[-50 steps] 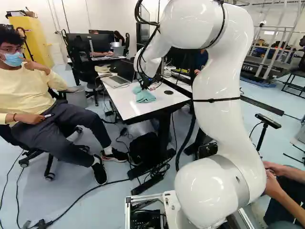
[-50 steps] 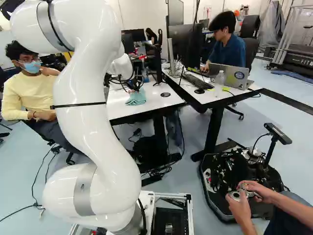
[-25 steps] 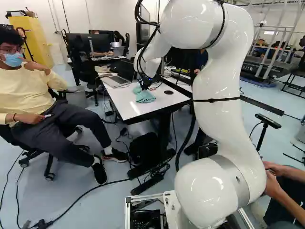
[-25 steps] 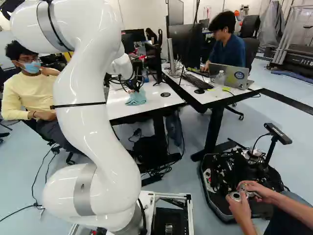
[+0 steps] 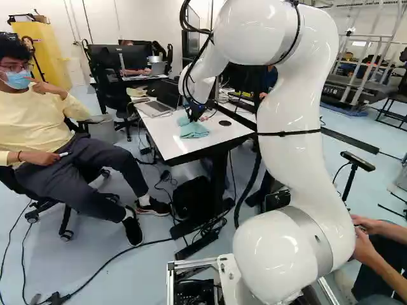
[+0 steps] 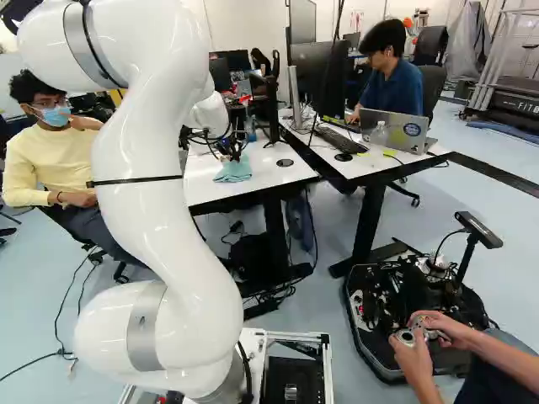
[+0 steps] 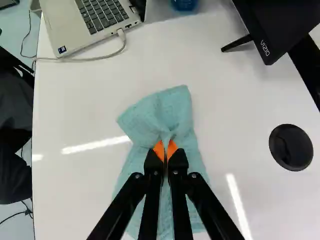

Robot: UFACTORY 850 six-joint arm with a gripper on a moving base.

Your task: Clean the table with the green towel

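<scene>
The gripper (image 5: 194, 114) is over the white table (image 5: 166, 138) in the left base view, at the teal-green towel (image 5: 194, 130). In the wrist view the gripper (image 7: 165, 150) has its orange pads pinched together on a bunched fold of the towel (image 7: 165, 107). Part of the cloth fans out ahead of the fingers, and the rest spreads beneath them over the tabletop. The right base view also shows the towel (image 6: 233, 171) below the gripper, partly covered by it.
Ahead of the gripper are a laptop (image 7: 97, 17) with its cable and a blue object (image 7: 184, 4). A black monitor (image 7: 280, 22) stands near a round black table insert (image 7: 291, 147). A person sits beside the table. Another robot's base (image 6: 379, 311) is on the floor.
The towel has shifted slightly on the table along with the gripper, toward the left of the right base view. The base has not moved.
</scene>
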